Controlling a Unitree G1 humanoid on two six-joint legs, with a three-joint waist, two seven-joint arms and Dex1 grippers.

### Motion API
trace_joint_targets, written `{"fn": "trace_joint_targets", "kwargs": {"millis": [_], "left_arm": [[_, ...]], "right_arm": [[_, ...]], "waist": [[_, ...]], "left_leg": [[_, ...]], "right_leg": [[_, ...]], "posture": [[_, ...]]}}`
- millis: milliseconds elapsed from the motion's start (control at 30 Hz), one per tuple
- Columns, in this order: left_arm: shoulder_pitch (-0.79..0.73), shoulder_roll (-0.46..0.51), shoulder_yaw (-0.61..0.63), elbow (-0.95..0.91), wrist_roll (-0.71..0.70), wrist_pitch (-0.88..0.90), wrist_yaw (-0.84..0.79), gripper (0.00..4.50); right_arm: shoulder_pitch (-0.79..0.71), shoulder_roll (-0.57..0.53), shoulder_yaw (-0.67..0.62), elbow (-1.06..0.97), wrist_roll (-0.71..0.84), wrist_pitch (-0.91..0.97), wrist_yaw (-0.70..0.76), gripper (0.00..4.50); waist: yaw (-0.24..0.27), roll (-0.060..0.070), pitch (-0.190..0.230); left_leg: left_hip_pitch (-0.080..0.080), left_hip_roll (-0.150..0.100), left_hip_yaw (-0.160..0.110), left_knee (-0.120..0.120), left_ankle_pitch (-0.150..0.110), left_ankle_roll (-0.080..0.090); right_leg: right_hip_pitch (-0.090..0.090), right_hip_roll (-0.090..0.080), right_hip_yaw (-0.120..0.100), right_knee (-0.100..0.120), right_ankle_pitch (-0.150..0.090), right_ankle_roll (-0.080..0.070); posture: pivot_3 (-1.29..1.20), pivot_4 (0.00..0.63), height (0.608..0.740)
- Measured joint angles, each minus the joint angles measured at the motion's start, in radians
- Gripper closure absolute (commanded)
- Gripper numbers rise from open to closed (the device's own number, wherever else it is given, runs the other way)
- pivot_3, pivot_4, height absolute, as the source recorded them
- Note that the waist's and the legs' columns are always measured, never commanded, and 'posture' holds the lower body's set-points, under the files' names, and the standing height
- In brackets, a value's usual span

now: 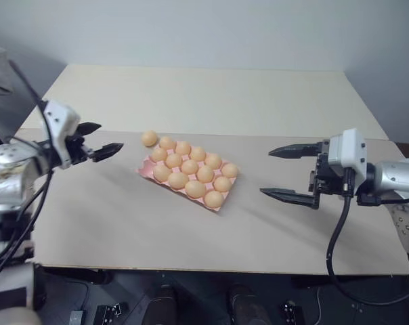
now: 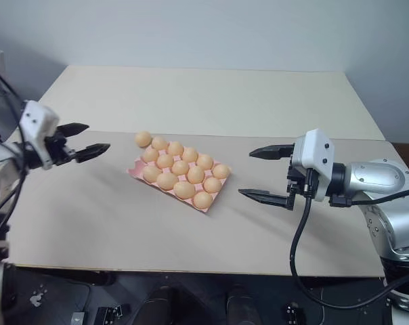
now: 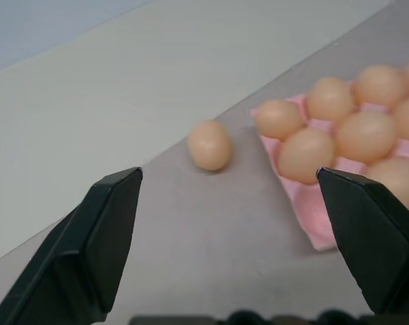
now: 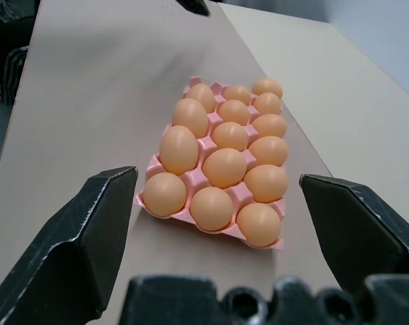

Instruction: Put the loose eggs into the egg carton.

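The pink egg carton (image 1: pixel 147 166) lies slantwise at mid-table, with light orange eggs (image 1: pixel 189 166) in most of its cups. Its near-left corner cup (image 3: pixel 314 218) is bare pink. One loose egg (image 1: pixel 149 138) rests on the table just off the carton's far-left corner and shows again as an egg (image 3: pixel 210 144) in the left wrist view. My left gripper (image 1: pixel 110 137) hovers open to the left of that egg and points toward it, holding nothing. On the other side of the carton (image 4: pixel 150 162), my right gripper (image 1: pixel 267 172) is open and empty, aimed at it.
The table is a lighter board (image 1: pixel 204 95) at the back joined to a tan board (image 1: pixel 123 217) in front. Its front edge (image 1: pixel 211 271) runs close to me, with cables and gear on the floor below. A grey wall stands behind.
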Motion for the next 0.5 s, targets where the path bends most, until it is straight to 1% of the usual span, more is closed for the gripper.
{"fn": "trace_joint_targets", "kwargs": {"millis": [133,167,200,300,400,500], "left_arm": [[-0.187,-0.093,-0.098,0.245,0.102,-0.045,0.052,0.04],[-0.251,-0.122,-0.121,0.333,0.131,-0.062,0.065,0.04],[-0.289,-0.142,-0.132,0.386,0.147,-0.071,0.075,0.04],[-0.442,-0.222,-0.147,0.619,0.198,-0.103,0.156,0.04],[-0.518,-0.260,-0.147,0.742,0.229,-0.109,0.226,0.04],[-0.545,-0.286,-0.146,0.815,0.255,-0.112,0.281,0.04]], "right_arm": [[0.006,0.000,-0.001,-0.010,-0.001,0.000,-0.017,0.00],[0.007,0.000,-0.001,-0.014,-0.001,0.000,-0.023,0.00],[0.009,0.000,-0.002,-0.021,-0.001,0.000,-0.030,0.00],[0.035,-0.001,-0.012,-0.051,0.001,0.003,-0.052,0.00],[0.057,-0.001,-0.025,-0.076,0.002,0.007,-0.063,0.00],[0.081,-0.001,-0.034,-0.095,0.005,0.023,-0.079,0.00]], "waist": [[-0.005,0.000,0.000],[-0.005,0.000,0.000],[-0.006,0.000,0.000],[-0.004,-0.001,0.000],[-0.008,-0.001,0.000],[-0.011,-0.001,0.000]], "left_leg": [[-0.001,0.000,0.000,0.000,0.000,0.000],[-0.001,0.000,0.000,0.000,0.000,0.000],[-0.001,0.000,0.000,0.000,0.000,0.000],[-0.002,-0.001,-0.001,0.000,0.000,0.000],[-0.002,-0.001,-0.001,0.000,0.000,0.000],[-0.001,-0.001,-0.002,0.000,0.000,0.000]], "right_leg": [[-0.001,0.000,0.000,0.000,0.000,0.000],[-0.001,0.000,0.000,0.000,0.000,0.000],[-0.001,0.000,0.000,0.000,0.000,0.000],[-0.001,0.000,-0.001,0.000,0.000,0.000],[-0.001,0.000,0.000,0.000,0.000,0.000],[-0.001,0.000,0.000,0.001,0.000,0.000]], "posture": [[0.00,0.150,0.740],[0.00,0.150,0.740],[0.00,0.150,0.740],[0.00,0.150,0.740],[0.00,0.150,0.740],[0.00,0.150,0.740]]}}
